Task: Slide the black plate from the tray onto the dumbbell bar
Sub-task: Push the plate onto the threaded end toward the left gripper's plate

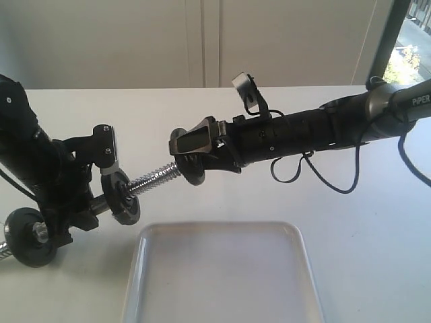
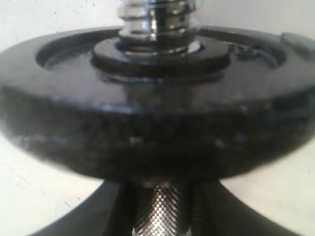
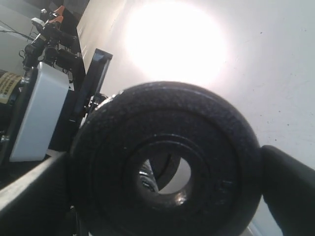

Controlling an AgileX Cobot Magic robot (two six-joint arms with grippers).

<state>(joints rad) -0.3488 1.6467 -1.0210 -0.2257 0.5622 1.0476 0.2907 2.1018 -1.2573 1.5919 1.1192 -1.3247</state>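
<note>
The tray [image 1: 222, 269] is cut off by the lower edge of the outside view, and the bar [image 1: 151, 180] runs out of the picture at far left. The left wrist view is blurred and almost filled by the bar's inner disc [image 2: 157, 123], with only a bit of knurled shaft below it. I cannot tell whether the threaded tip has entered the black plate's hole; the right wrist view shows it at the edge of the opening.

The right claw [image 1: 192, 158] pinches the black plate [image 1: 195, 176] by its rim, with a finger [image 3: 290, 187] on each side. The left claw [image 1: 81, 208] is pressed together on the bar's shaft, between the inner disc and the outer disc [image 1: 30, 239].

The plate hangs above the table [image 1: 363, 235], off the tray and past its far rim. It stands on edge with its hole facing the bar's tip. The bar's long axis slopes up from lower left toward the plate
</note>
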